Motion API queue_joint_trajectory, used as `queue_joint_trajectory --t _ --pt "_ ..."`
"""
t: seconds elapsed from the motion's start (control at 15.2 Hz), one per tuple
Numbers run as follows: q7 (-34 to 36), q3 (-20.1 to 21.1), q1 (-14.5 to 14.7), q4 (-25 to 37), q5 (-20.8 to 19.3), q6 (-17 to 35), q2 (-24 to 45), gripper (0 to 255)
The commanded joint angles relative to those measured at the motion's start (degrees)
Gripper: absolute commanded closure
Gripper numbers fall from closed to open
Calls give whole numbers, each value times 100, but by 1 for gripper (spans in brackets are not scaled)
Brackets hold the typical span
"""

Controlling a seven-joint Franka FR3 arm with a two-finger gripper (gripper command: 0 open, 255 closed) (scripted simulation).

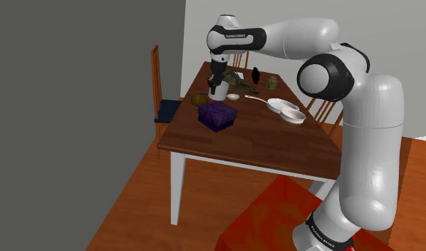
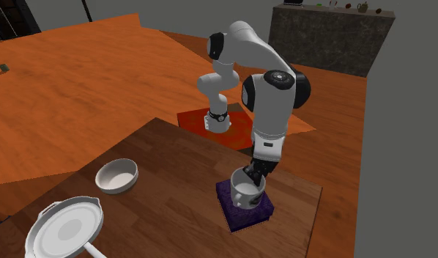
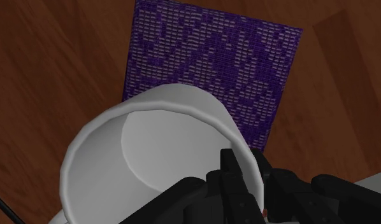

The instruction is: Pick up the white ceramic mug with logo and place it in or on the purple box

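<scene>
Mug: white, a grey logo visible on its side. Clasped in the gripper, the jaws closed narrow on the wall at its rim, one finger against the lip. It hangs tilted under the gripper, mouth turned toward the wrist camera. Inside is plain white, nothing in it.

Purple box: directly below the gripper on the counter. In the shoulder view the mug sits clear above it with a gap. In the wrist view the mug overlaps the box's near edge and most of the patterned top lies beyond the rim. The top reads as a flat woven surface; cannot tell whether it is a lid or an opening. Nothing rests on it.

Step, as I judge it: carry phase near its end, the mug lifted and brought over the box but not yet set down.

Next move likely calls for a small shift so the mug's base sits over the middle of the box, levelling the tilt, a slow descent until the base touches, then opening the jaws.

Farther out from the gripper, well apart across the counter: a white bowl and a white pan, both empty.
</scene>
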Motion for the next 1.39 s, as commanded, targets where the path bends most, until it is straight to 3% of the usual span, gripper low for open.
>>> queue_joint_trajectory --t 0.0,0.2,0.26,0.59,0.86,1.32 --pt "-1 0 -1 -2 1 8 3 255" --pt "-1 0 -1 -2 1 8 3 255" --pt "-1 0 -1 -2 1 8 3 0" --pt "-1 0 -1 -1 1 8 4 0" --pt "19 -11 -44 741 -4 -726 9 0" --pt "19 -11 -44 741 -4 -726 9 0"
